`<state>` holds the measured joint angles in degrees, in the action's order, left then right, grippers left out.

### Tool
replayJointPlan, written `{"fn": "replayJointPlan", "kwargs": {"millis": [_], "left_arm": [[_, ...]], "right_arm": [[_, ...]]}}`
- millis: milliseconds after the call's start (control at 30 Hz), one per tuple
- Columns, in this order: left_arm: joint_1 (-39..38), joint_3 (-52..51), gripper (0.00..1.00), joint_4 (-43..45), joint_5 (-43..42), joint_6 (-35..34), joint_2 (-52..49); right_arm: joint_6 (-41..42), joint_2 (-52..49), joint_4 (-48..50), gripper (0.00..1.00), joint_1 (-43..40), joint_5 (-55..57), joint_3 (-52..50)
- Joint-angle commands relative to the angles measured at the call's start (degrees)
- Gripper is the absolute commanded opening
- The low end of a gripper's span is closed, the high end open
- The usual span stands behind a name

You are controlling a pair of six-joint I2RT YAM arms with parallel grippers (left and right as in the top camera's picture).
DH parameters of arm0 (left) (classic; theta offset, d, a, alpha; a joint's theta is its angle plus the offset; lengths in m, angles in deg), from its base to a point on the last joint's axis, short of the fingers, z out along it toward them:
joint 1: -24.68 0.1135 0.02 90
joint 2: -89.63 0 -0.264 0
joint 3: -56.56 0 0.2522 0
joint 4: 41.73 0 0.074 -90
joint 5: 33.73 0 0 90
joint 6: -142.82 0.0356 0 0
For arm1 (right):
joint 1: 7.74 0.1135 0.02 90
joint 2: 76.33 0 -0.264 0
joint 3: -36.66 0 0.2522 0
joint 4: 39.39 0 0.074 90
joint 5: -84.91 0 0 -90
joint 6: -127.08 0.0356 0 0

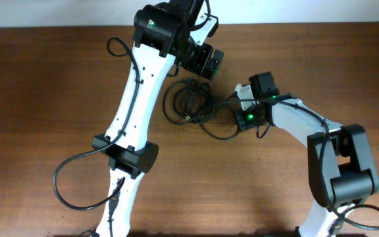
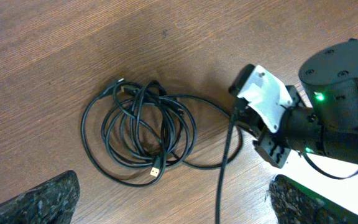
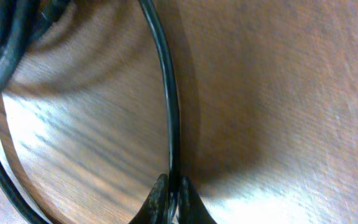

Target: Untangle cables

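The cables [image 1: 188,103] lie as a loose black coil on the brown table, between the two arms. In the left wrist view the coil [image 2: 138,134] has a small plug [image 2: 156,169] at its near edge. One strand [image 2: 227,155] runs out of the coil to my right gripper [image 2: 238,113], which is shut on it low over the table. The right wrist view shows that strand [image 3: 166,93] pinched between the fingertips of the right gripper [image 3: 173,196]. My left gripper [image 1: 209,64] hovers open above the coil's far side, its fingers [image 2: 42,199] wide apart and holding nothing.
The wooden table [image 1: 45,79] stretches to both sides. The white left arm [image 1: 133,99] crosses the middle, with its own thick black cable looping at the lower left [image 1: 77,178]. The right arm's base [image 1: 347,164] stands at the lower right.
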<state>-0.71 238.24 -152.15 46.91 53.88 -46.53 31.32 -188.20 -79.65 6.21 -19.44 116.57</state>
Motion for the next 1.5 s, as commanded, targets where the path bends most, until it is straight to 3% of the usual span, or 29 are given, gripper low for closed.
{"fn": "replayJointPlan", "kwargs": {"millis": [0, 100, 467, 600, 733, 767, 800, 833, 1000, 1167, 1467], "left_arm": [[-0.17, 0.94, 0.99, -0.07, 0.44, -0.20, 1.95], [-0.37, 0.94, 0.99, -0.07, 0.44, -0.20, 1.95], [-1.29, 0.94, 0.99, -0.07, 0.22, -0.20, 1.95], [-3.45, 0.94, 0.99, 0.44, 3.26, -0.20, 1.95], [-4.59, 0.94, 0.99, 0.52, 4.90, -0.20, 1.95], [-4.61, 0.94, 0.99, 0.52, 4.90, -0.20, 1.95], [-4.61, 0.94, 0.99, 0.50, 4.92, -0.20, 1.95], [-4.61, 0.94, 0.99, 0.50, 4.92, -0.20, 1.95], [-4.61, 0.94, 0.99, 0.57, 4.94, -0.17, 1.95], [-4.61, 0.94, 0.99, 0.55, 4.92, -0.17, 1.95], [-4.61, 0.94, 0.99, 0.50, 6.88, -0.20, 1.95]], "right_arm": [[0.50, -6.86, -0.81, 0.04, 0.28, 1.22, -3.28], [0.46, -2.78, -4.96, 0.04, 0.28, 1.09, 0.09], [0.26, 29.53, -20.76, 0.04, 0.26, 8.44, 21.07], [0.24, 33.33, -22.88, 0.04, 0.26, 9.09, 21.57], [0.81, 28.13, -23.65, 0.04, 0.28, 9.05, 17.27], [2.19, 26.27, -23.67, 0.32, 0.28, 9.03, 16.04], [4.17, 23.76, -24.00, 0.78, 0.28, 9.03, 14.75], [5.53, 21.70, -24.90, 0.94, 0.28, 9.03, 14.10], [5.07, 9.18, -27.80, 0.99, 0.28, 7.30, 14.05], [3.87, 5.60, -22.73, 0.99, 0.31, 6.86, 14.05], [6.75, -3.28, -25.51, 0.97, 0.35, 5.97, 14.03]]}}
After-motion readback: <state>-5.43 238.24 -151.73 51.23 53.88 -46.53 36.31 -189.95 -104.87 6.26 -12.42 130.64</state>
